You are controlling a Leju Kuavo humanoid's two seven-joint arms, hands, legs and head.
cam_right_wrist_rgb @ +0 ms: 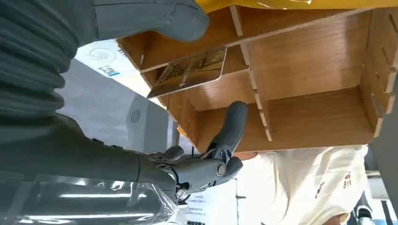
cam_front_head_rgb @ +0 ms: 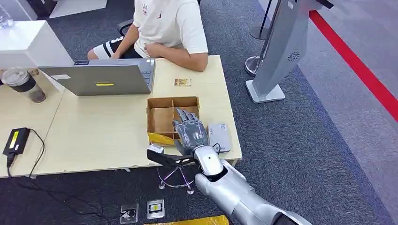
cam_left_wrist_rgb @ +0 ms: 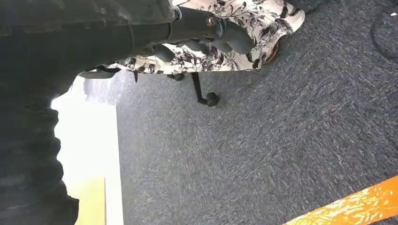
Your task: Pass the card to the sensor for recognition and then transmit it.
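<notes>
A wooden divided box (cam_front_head_rgb: 158, 118) stands near the table's front right corner. My right hand (cam_front_head_rgb: 190, 130) hovers over its right compartments with fingers spread, holding nothing. In the right wrist view a gold-patterned card (cam_right_wrist_rgb: 190, 71) leans inside a compartment of the box (cam_right_wrist_rgb: 309, 61), between my thumb (cam_right_wrist_rgb: 155, 18) and fingers (cam_right_wrist_rgb: 230, 133), touched by neither. A grey-white sensor (cam_front_head_rgb: 219, 136) lies flat just right of the box. A second card (cam_front_head_rgb: 182, 82) lies on the table near the person. My left hand (cam_left_wrist_rgb: 206, 35) hangs low over the carpet, fingers loosely bent, nothing in it.
A person in a white shirt (cam_front_head_rgb: 169, 28) sits at the table's far side behind an open laptop (cam_front_head_rgb: 101, 77). A lidded cup (cam_front_head_rgb: 23, 84) and a power adapter (cam_front_head_rgb: 16, 140) are at the left. A grey kiosk stand (cam_front_head_rgb: 277, 51) rises right of the table.
</notes>
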